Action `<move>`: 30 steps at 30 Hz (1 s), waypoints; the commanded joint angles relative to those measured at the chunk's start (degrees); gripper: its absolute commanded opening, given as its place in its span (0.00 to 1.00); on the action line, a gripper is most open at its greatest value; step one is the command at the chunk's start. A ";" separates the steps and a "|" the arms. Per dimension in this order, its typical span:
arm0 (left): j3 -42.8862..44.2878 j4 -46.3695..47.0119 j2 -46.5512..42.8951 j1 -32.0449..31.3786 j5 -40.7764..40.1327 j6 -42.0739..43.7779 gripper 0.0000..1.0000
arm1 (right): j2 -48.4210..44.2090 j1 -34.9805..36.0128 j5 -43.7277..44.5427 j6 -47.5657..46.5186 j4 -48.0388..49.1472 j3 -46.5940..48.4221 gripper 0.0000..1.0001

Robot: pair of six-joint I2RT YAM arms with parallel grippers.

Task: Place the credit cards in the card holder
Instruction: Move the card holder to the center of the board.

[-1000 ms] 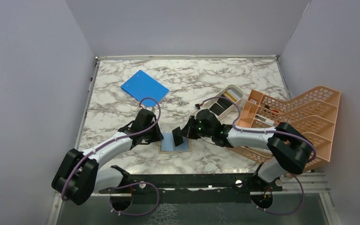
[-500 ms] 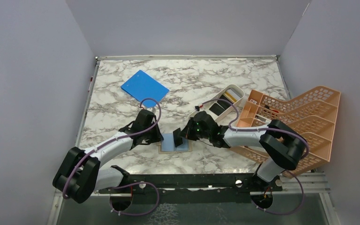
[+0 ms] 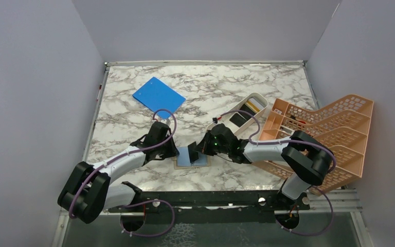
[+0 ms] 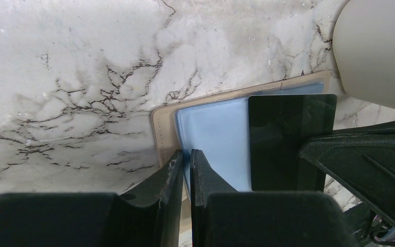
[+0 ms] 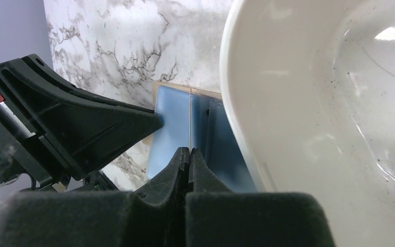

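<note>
The tan card holder (image 3: 204,163) lies open on the table, light blue pockets (image 4: 216,134) facing up. My left gripper (image 3: 174,151) is shut on the left edge of the blue pocket (image 4: 186,154). My right gripper (image 3: 199,148) is shut on a black credit card (image 3: 192,151) and holds it on edge over the holder's right half. In the left wrist view the black card (image 4: 290,139) stands over the blue lining. In the right wrist view it shows edge-on (image 5: 190,123) between my shut fingertips. More black cards (image 3: 237,118) lie in the white tray.
A long white tray (image 3: 260,97) lies behind the right arm. An orange lattice rack (image 3: 329,134) stands at the right edge. A bright blue board (image 3: 158,95) lies at the back left. A white rounded surface (image 5: 313,103) fills the right of the right wrist view.
My right gripper has moved slightly left with the black card, bringing it closer over the holder. The left gripper has just closed on the holder.
</note>
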 commanded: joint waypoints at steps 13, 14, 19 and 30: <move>-1.46 0.64 -1.51 0.13 1.37 0.44 0.13 | -0.35 1.24 6.03 2.82 -3.61 -2.84 0.01; -1.45 0.64 -1.45 0.17 1.30 0.52 0.13 | -0.65 1.28 6.33 2.87 -3.89 -2.92 0.01; -1.28 0.64 -1.27 0.13 1.63 0.60 0.13 | -2.06 1.30 8.41 2.67 -5.29 -3.25 0.01; -1.67 0.73 -1.44 0.12 1.63 0.37 0.14 | -0.17 1.30 5.73 2.90 -2.53 -3.80 0.01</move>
